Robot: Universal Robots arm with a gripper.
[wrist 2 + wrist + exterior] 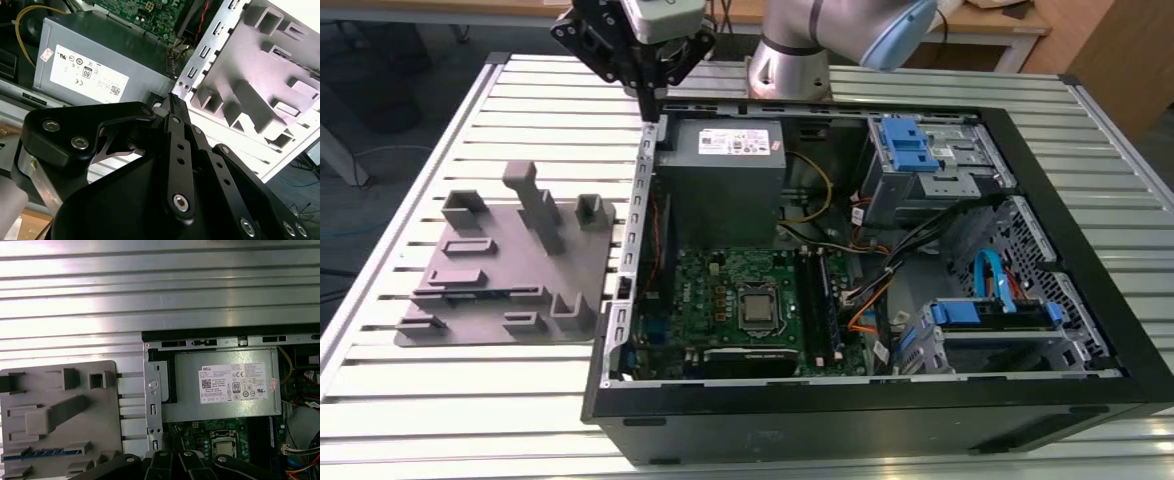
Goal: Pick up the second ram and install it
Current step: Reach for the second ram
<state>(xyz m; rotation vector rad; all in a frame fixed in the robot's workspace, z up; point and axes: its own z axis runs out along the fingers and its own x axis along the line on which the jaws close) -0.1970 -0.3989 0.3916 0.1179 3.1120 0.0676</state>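
Currently the gripper (648, 112) is held over the computer case (854, 412) edge, fingers (178, 150) closed on nothing; the second ram (37, 453) is seen in the grey holder (106, 415).

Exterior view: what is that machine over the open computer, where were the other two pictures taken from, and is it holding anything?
That is a robot arm. The black claw at its tip is its end effector. The exterior view comes from a camera standing off the arm. Both wrist views come from cameras riding near the arm's wrist, so they look along the end effector. On the slatted table lies an open computer case, showing its power supply and motherboard. Beside it, on the exterior view's left, lies a grey holder plate. What looks like the ram, a thin stick, sits in one of its slots. The end effector hangs over the case's edge near the power supply, shut, with nothing visible in it.
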